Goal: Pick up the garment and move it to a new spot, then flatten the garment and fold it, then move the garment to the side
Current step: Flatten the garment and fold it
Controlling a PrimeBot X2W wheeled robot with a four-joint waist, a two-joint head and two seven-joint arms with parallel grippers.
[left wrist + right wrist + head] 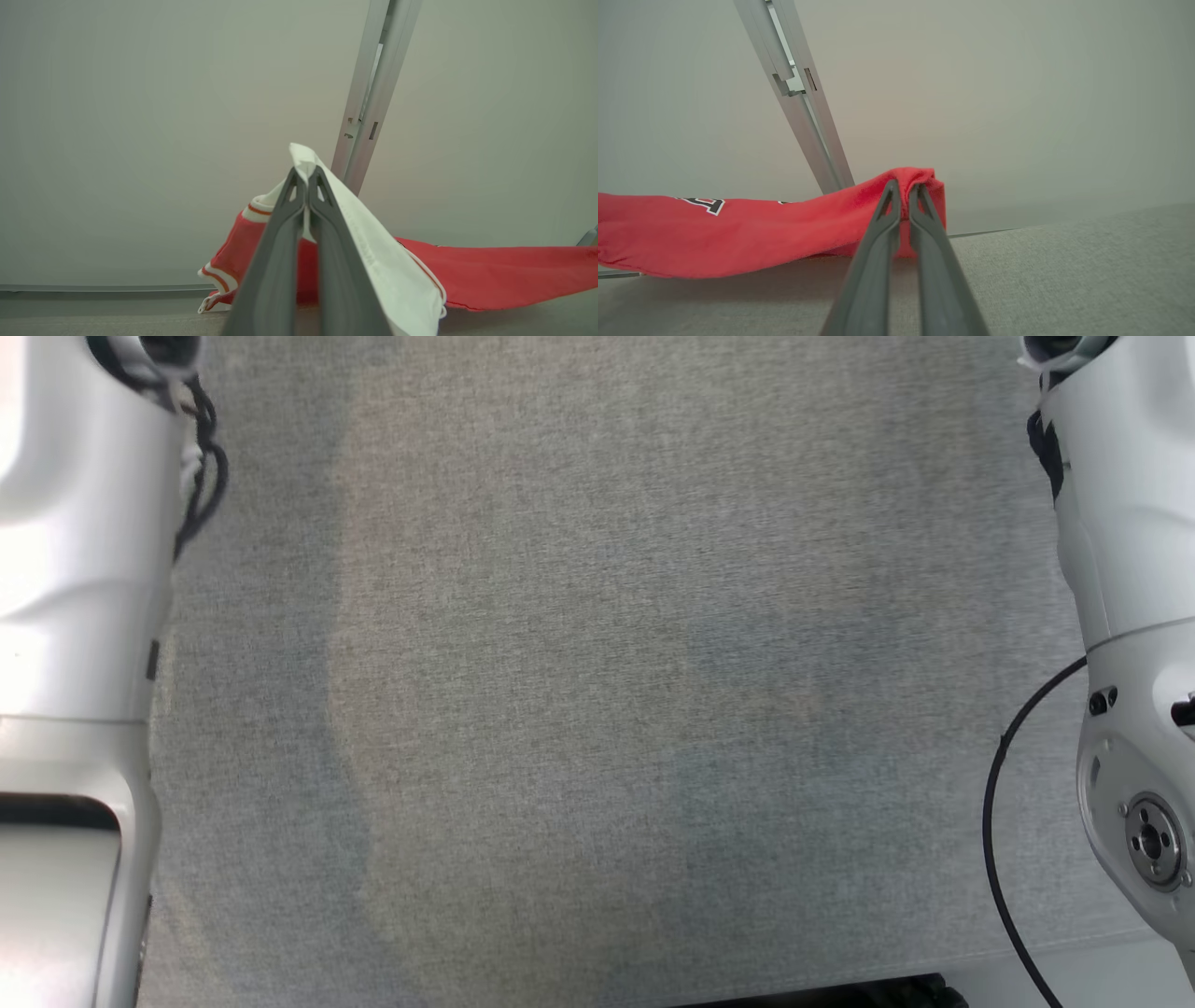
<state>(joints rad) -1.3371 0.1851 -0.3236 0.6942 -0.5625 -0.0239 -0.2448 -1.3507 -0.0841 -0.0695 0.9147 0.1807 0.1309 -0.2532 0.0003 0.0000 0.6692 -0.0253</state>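
Item 1. Left gripper (306, 175): two long dark grey fingers, pressed together and pinching a white fold of cloth at their tips. The fold peaks just past the fingertips.

Item 2. Right gripper (903, 189): same build, fingers drawn nearly together and clamped on a bunched red fold that humps over the tips.

Item 3. Garment (490, 275), one piece, held by both grippers.
- Body: bright red knit.
- Panel: white, draping down the right side of the left gripper's fingers.
- Trim: white ribbed band with thin orange stripes, on the part hanging left of those fingers.
- Lettering: black with a white outline, partly legible, seen in the right wrist view along the upper edge of the garment (738, 233).
- Position: strung between the two grippers and sagging in the middle, low over the table with a shadow beneath. Whether it touches the surface cannot be told.

Item 4. Table (597, 709): covered in grey woven fabric, seen from above between the pale left forearm (75, 569) and right forearm (1130, 523). A black cable (994, 821) loops beside the right forearm.

Item 5. Post (803, 112): slotted aluminium, standing behind the garment.

Item 6. Wall (140, 140): plain and pale, furthest back.
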